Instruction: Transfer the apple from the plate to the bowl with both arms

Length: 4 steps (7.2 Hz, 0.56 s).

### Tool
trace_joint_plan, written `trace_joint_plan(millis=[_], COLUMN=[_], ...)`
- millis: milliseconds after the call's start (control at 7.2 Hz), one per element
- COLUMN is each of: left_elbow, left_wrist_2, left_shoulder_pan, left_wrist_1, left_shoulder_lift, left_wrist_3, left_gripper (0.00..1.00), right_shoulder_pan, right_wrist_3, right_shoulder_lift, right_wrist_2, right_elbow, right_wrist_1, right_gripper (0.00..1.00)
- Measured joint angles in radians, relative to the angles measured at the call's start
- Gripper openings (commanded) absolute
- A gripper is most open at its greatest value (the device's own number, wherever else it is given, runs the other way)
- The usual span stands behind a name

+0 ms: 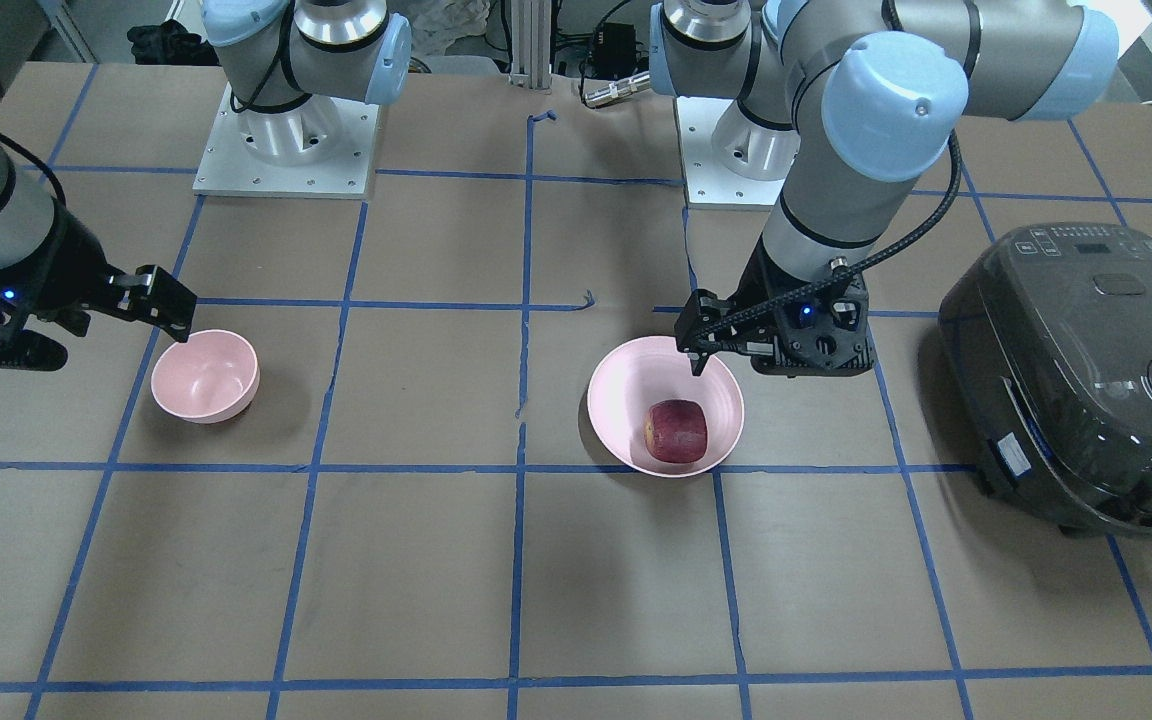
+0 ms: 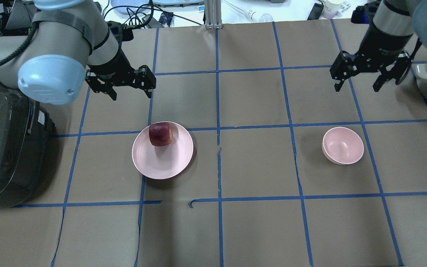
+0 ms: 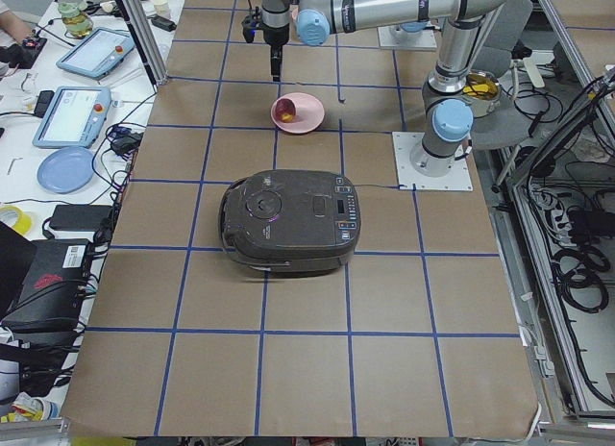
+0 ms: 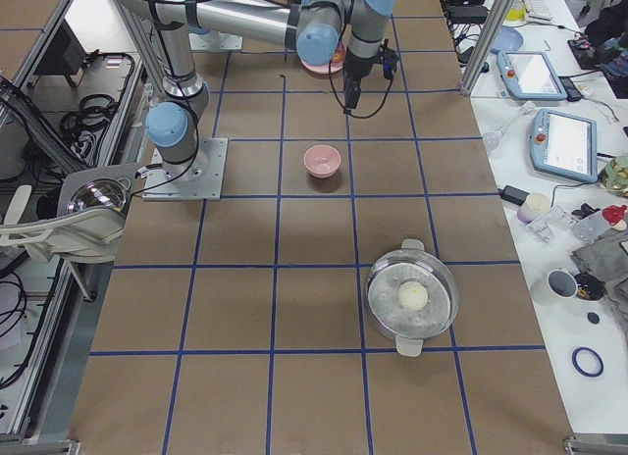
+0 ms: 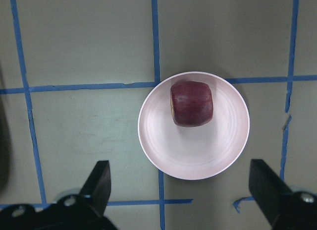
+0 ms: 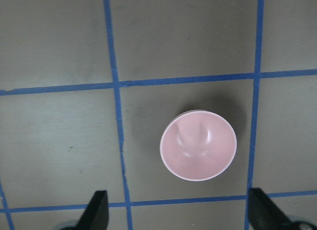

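My counter (image 2: pixel 258 230) is brown paper, gridded with blue tape (image 2: pixel 217 92); a cluttered white table (image 2: pixel 295 13) runs at twelve o'clock.

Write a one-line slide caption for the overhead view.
With jaws open, the left gripper hovers near the apple on the plate, the right gripper near the empty bowl.

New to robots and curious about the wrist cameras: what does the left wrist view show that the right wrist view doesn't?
Left wrist only: the apple lying on the plate. Right wrist only: the empty bowl. Both: the table with blue tape lines, and an open gripper at the bottom edge: left gripper in one, right gripper in the other.
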Motion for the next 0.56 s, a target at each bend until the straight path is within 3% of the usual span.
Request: trace_joint_plan(millis=[139, 278, 417, 556], left_elbow=[-0.044, -0.094, -0.147, -0.181], left_wrist_2=[-0.01, -0.012, -0.009, -0.009], left_shoulder_pan=[-0.004, -0.008, -0.012, -0.014], left_wrist_1=[0.071, 0.13, 0.18, 0.216], left_shoulder_lift=[-0.028, -0.051, -0.073, -0.095], left_wrist_3=[-0.01, -0.014, -0.015, -0.016], left_gripper=[1.0, 1.0, 1.0, 1.0], right_shoulder_pan=[-0.052, -0.082, -0.102, -0.12], right_wrist_3=[-0.057, -0.088, -0.112, -0.132], right_shoulder_lift=[0.009, 0.019, 0.044, 0.071], right_wrist_2=[0.004, 0.005, 0.004, 0.002], right_elbow=[0.125, 0.244, 0.339, 0.394], right_wrist_1=[-0.152, -0.301, -0.433, -0.505], right_gripper=[0.99, 0.91, 0.71, 0.2])
